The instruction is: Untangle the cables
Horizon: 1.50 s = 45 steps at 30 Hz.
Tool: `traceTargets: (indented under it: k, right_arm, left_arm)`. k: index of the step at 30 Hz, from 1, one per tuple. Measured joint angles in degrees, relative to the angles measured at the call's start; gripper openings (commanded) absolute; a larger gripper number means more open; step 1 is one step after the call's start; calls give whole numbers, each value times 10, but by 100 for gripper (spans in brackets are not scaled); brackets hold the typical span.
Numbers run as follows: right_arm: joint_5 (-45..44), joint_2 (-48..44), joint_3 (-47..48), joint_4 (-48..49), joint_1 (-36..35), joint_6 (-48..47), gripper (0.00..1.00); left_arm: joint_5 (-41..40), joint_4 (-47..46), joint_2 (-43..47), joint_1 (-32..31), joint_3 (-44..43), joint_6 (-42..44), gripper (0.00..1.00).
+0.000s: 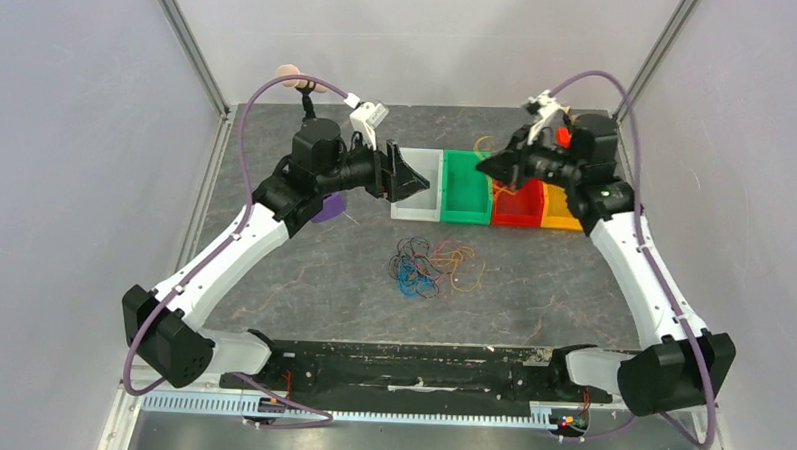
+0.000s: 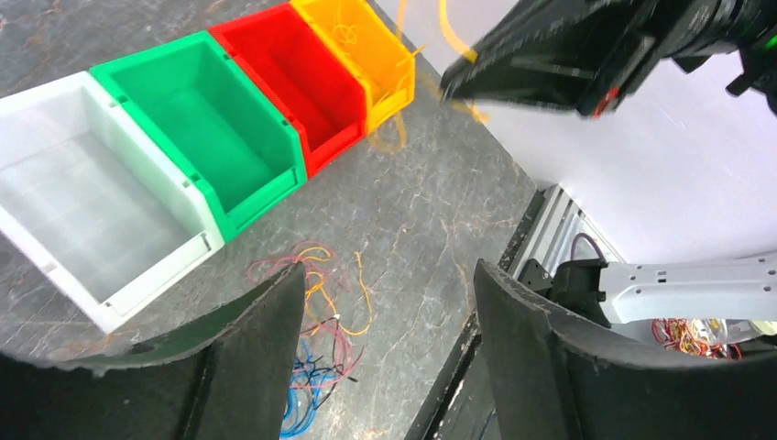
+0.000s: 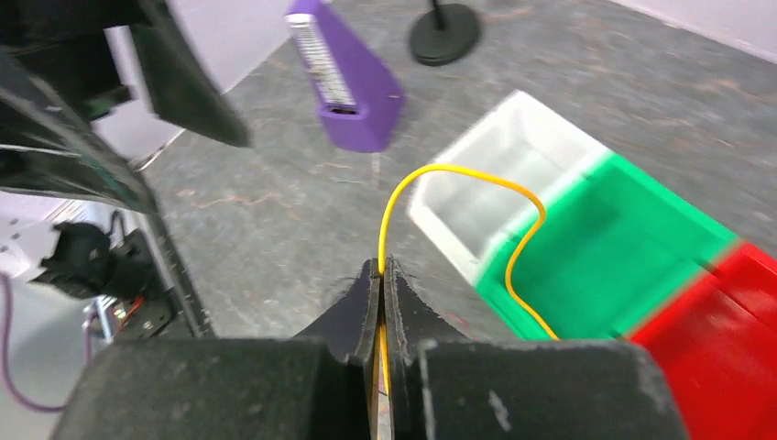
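A loose clump of thin cables point(image 1: 433, 266) in red, blue, black and orange lies on the grey mat in front of the bins; the left wrist view shows it point(image 2: 316, 307) below my left fingers. My left gripper point(image 1: 422, 178) point(image 2: 389, 270) hangs open over the white bin, holding nothing. My right gripper point(image 1: 484, 166) point(image 3: 382, 268) is shut on one yellow cable point(image 3: 458, 174), above the green bin. That cable arcs up from the fingertips and drops toward the green bin. The left wrist view shows it point(image 2: 447, 37) dangling at the right gripper's tip.
Four bins stand in a row at the back: white point(image 1: 415, 212), green point(image 1: 465, 216), red point(image 1: 516, 221), yellow point(image 1: 561, 223). Yellow wire lies in the yellow bin point(image 2: 353, 37). A purple block point(image 1: 327, 210) point(image 3: 353, 87) and a black stand base point(image 3: 444, 38) sit to the left.
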<state>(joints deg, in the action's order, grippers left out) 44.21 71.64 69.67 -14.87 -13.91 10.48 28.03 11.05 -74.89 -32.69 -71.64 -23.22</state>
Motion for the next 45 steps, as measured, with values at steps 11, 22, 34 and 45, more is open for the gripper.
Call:
traceTargets:
  k: [11, 22, 34, 45]
  right_arm:
    - [30, 111, 54, -42, 289, -90, 0]
    - [30, 284, 69, -10, 318, -110, 0]
    - [-93, 365, 65, -37, 341, -198, 31]
    - [-90, 315, 138, -204, 338, -272, 82]
  left_arm:
    - [-6, 10, -2, 20, -5, 2, 75]
    - [-6, 8, -7, 21, 0, 2, 75]
    - [-6, 12, -8, 30, 35, 2, 75]
    - [-11, 36, 2, 31, 58, 31, 76]
